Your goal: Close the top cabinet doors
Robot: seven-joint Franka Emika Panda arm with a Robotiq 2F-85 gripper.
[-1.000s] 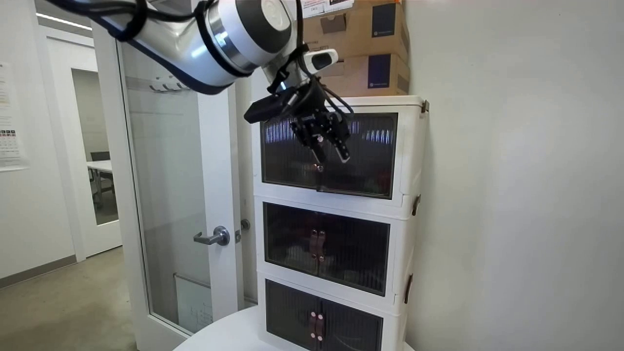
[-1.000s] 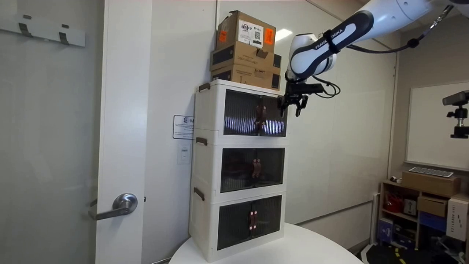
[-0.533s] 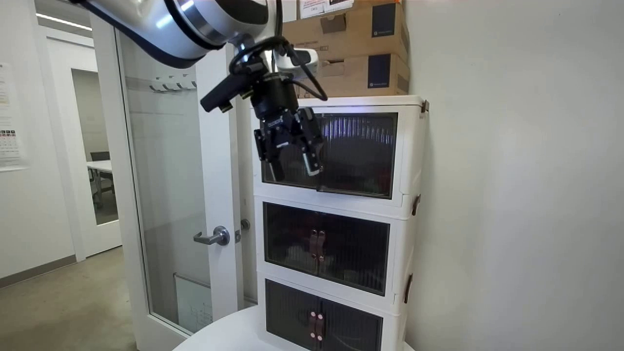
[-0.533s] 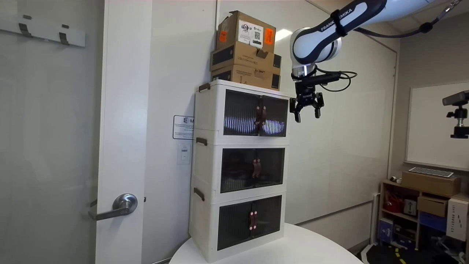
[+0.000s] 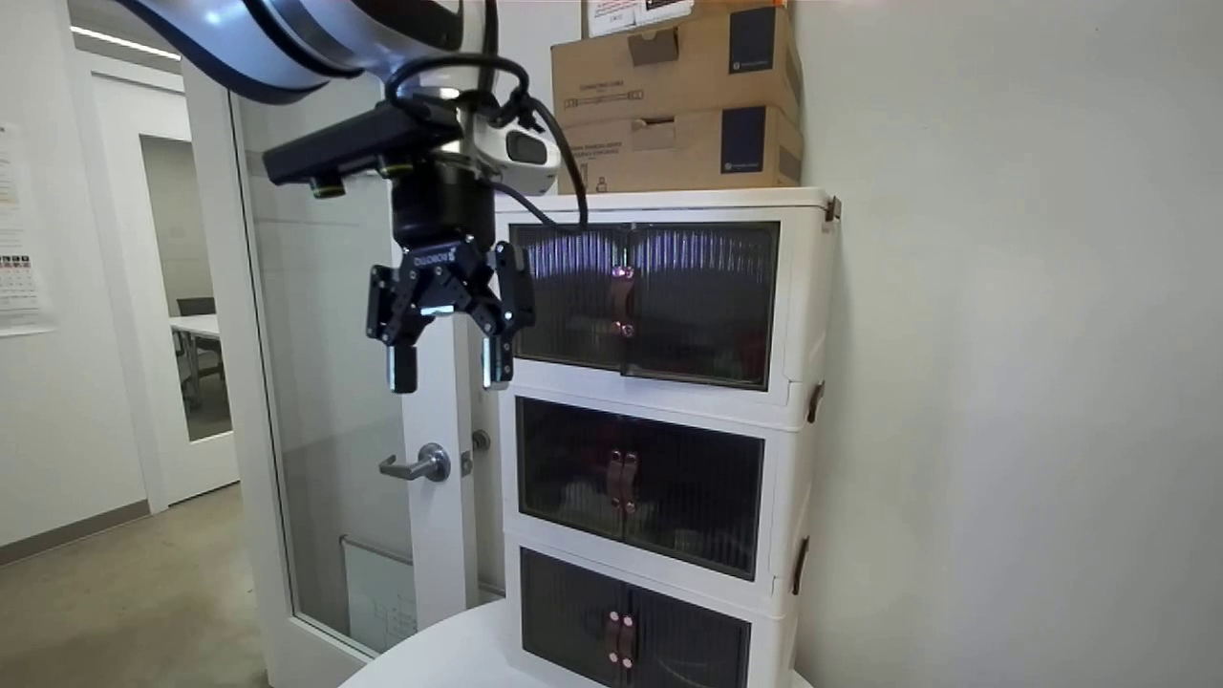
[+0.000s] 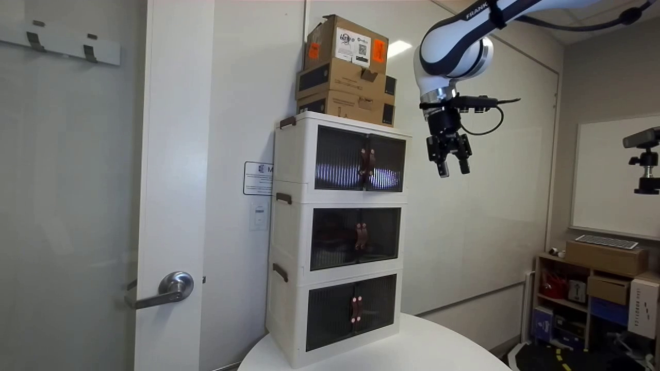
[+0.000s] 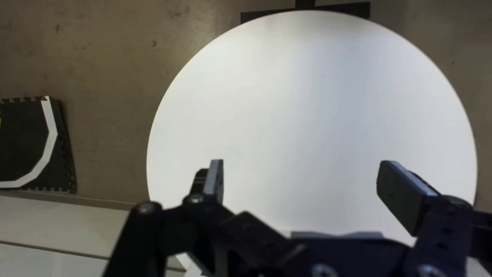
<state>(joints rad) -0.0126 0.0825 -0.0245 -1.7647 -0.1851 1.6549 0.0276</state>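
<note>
The top cabinet doors are dark smoked panels in the uppermost white compartment, seen in both exterior views (image 5: pixel 702 311) (image 6: pixel 337 159). Both panels lie in their frame and look shut or almost shut. A small step shows at the bottom of their middle seam. Their brown handles (image 5: pixel 623 301) sit at the seam. My gripper (image 5: pixel 447 371) is open and empty, pointing down, in front of the cabinet and apart from the doors. It also shows in an exterior view (image 6: pixel 454 169) beside the cabinet. In the wrist view its spread fingers (image 7: pixel 301 173) have nothing between them; the doors are out of that view.
Cardboard boxes (image 5: pixel 669 86) are stacked on the cabinet. Two lower compartments have similar dark doors (image 5: pixel 640 487). The cabinet stands on a round white table (image 7: pixel 311 115). A glass room door with a metal lever (image 5: pixel 420 463) is beside it. A camera on a mount (image 6: pixel 647 159) stands farther off.
My gripper has drawn away from the top doors and turned to point straight down. It stays open. The doors have not visibly moved, and their handles now show uncovered.
</note>
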